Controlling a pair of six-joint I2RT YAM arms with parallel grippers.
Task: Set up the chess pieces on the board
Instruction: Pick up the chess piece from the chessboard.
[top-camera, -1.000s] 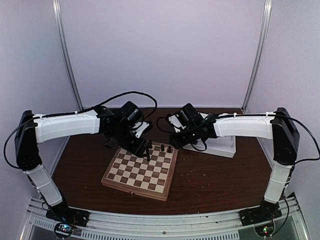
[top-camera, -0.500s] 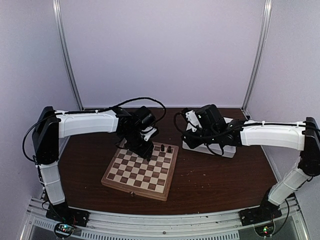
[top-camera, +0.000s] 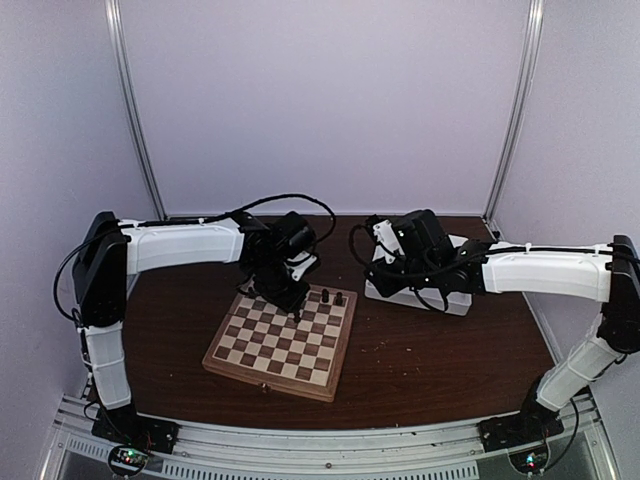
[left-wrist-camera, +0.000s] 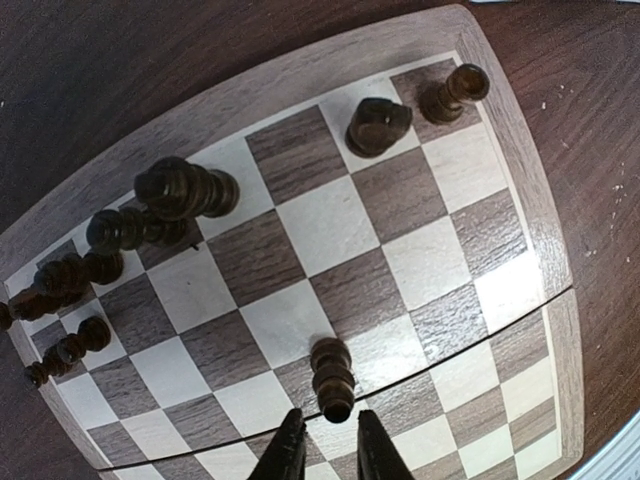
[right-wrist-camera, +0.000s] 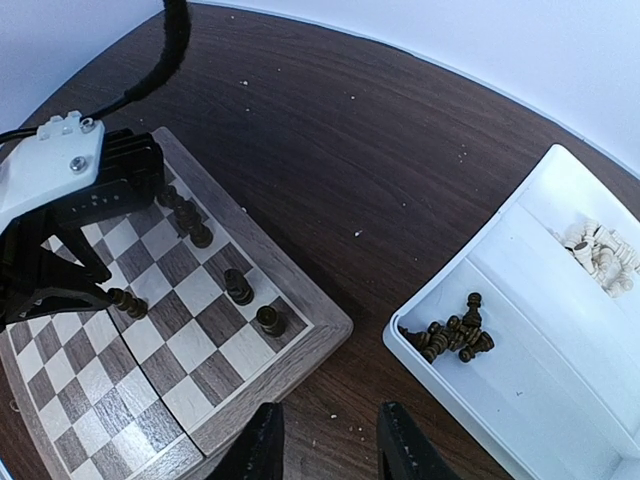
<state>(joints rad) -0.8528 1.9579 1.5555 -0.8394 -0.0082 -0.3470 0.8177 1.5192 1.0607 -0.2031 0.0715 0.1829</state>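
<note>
The board lies in the middle of the table. Several dark chess pieces stand along its far edge, two of them by the far right corner. My left gripper hovers over the far part of the board. One dark piece stands upright with its top right at the fingertips. The jaws are a narrow gap apart and I see board on both sides of that top. My right gripper is open and empty above bare table, between the board's corner and the tray.
The white compartment tray sits right of the board. One compartment holds a heap of dark pieces, another holds cream pieces. The left gripper's black body hangs over the board's far left. Enclosure walls stand on three sides.
My left gripper stayed over the board's far edge while its jaws narrowed and its arm swung inward. My right arm drew back from the board toward the tray.
</note>
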